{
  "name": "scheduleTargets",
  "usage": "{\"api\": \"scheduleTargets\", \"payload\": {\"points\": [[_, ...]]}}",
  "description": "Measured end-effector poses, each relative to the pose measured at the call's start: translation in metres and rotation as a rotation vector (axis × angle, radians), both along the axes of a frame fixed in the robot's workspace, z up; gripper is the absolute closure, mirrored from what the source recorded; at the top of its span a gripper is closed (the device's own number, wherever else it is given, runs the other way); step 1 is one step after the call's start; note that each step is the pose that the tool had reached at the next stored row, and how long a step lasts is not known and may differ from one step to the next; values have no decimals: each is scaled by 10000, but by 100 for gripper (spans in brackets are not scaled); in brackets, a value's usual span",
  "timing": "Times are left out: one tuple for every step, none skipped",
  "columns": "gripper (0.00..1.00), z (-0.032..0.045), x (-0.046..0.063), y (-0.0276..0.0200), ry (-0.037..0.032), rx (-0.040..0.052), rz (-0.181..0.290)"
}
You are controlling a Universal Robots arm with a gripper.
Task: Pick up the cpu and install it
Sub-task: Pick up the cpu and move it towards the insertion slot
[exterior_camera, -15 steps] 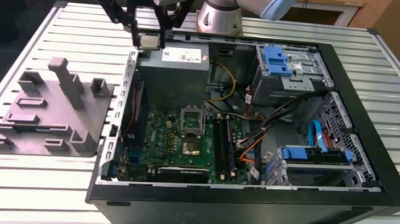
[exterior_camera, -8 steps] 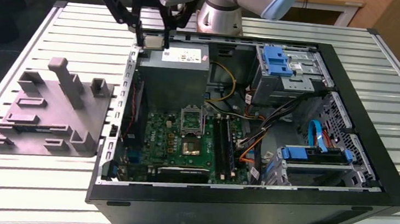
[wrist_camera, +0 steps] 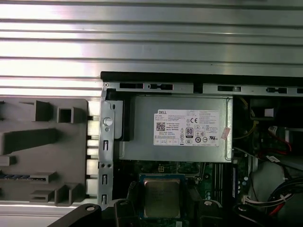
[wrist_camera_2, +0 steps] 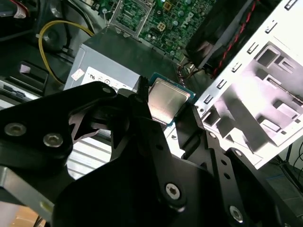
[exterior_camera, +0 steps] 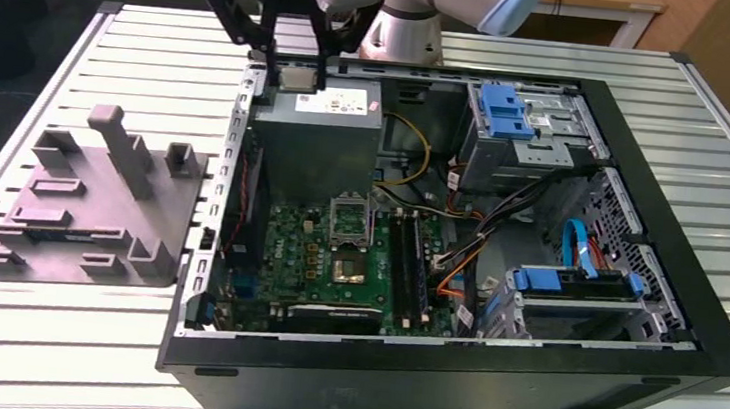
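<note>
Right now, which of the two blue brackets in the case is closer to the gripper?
The upper blue bracket in the exterior view, level with the gripper; the lower blue bracket sits farther off, toward that view's lower right.

cpu (wrist_camera_2: 166, 100) top was logged silver-grey, edge green; fixture (exterior_camera: 69, 226) grey; motherboard (exterior_camera: 313, 255) green; drive brackets (exterior_camera: 504, 112) blue; tabletop (exterior_camera: 152, 43) pale, striped by ribs.

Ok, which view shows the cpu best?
The first wrist view: the cpu faces it squarely, metal top whole. The second wrist view shows it tilted, partly covered; in the exterior view it's a small square.
</note>
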State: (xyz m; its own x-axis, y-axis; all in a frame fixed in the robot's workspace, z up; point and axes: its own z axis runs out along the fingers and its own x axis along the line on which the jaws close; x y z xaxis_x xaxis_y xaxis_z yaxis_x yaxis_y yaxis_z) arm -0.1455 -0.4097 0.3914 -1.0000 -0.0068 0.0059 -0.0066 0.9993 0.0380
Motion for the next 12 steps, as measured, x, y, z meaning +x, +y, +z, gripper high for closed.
{"api": "scheduleTargets", "payload": {"points": [[53, 0, 22, 0, 0, 0, 1], [53, 0, 47, 0, -1, 1, 0], [53, 0, 82, 0, 0, 0, 0], [53, 0, 123, 0, -1, 1, 0], [53, 0, 168, 0, 0, 0, 0], [53, 0, 213, 0, -1, 1, -1], [53, 0, 258, 0, -1, 1, 0], [53, -1, 303, 0, -1, 1, 0], [53, 0, 349, 0, 0, 0, 0], [53, 0, 396, 0, 0, 0, 0], [53, -1, 441, 0, -1, 1, 1], [53, -1, 486, 0, -1, 1, 0]]}}
